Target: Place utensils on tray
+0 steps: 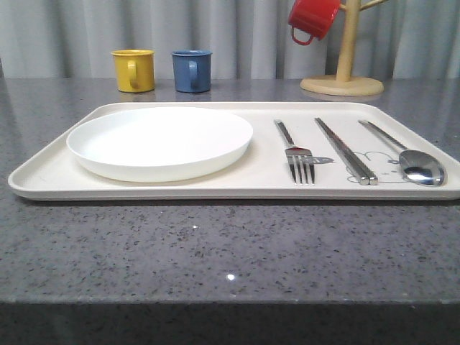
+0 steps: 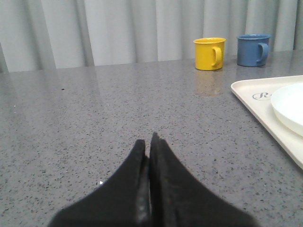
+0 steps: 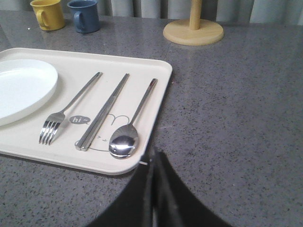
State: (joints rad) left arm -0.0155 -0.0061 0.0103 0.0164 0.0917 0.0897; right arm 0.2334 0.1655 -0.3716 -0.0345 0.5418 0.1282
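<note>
The cream tray (image 1: 50, 176) (image 3: 142, 66) (image 2: 251, 97) lies across the grey table. Three steel utensils rest side by side on its right half: a fork (image 1: 296, 154) (image 3: 71, 109), a pair of chopsticks (image 1: 345, 149) (image 3: 103, 111) and a spoon (image 1: 413, 162) (image 3: 130, 125). In the left wrist view my left gripper (image 2: 147, 141) is shut with nothing in it, low over bare table left of the tray. In the right wrist view my right gripper (image 3: 154, 153) is shut and empty, just off the tray's near right corner, close to the spoon's bowl.
A round white plate (image 1: 159, 142) (image 3: 21, 87) fills the tray's left half. A yellow mug (image 1: 134, 70) (image 2: 209, 53) and a blue mug (image 1: 192, 70) (image 2: 253, 49) stand behind the tray. A wooden mug tree (image 1: 343, 72) (image 3: 193, 29) with a red mug (image 1: 313, 18) stands at back right.
</note>
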